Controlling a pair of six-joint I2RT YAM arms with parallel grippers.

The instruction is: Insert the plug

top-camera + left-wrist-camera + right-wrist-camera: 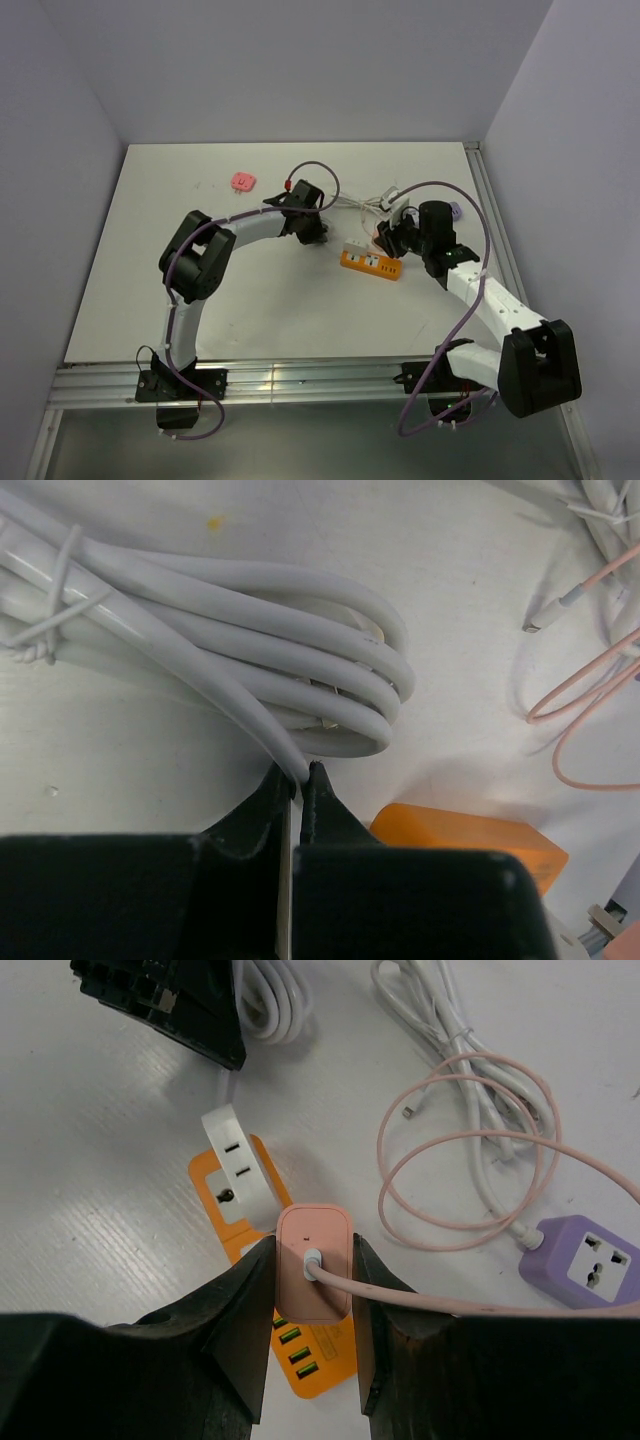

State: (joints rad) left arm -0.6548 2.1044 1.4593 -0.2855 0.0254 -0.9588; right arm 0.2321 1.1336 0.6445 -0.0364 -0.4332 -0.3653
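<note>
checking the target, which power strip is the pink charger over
The orange power strip, beneath the right pincer and the pink charger it grips, with a white adapter on it. The purple power strip lies apart.

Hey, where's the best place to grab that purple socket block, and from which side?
Probably across the long flat sides of the purple socket block, from above: it lies flat, face up. Avoid the end where its white cable enters; the pink cable runs close by the near side.
</note>
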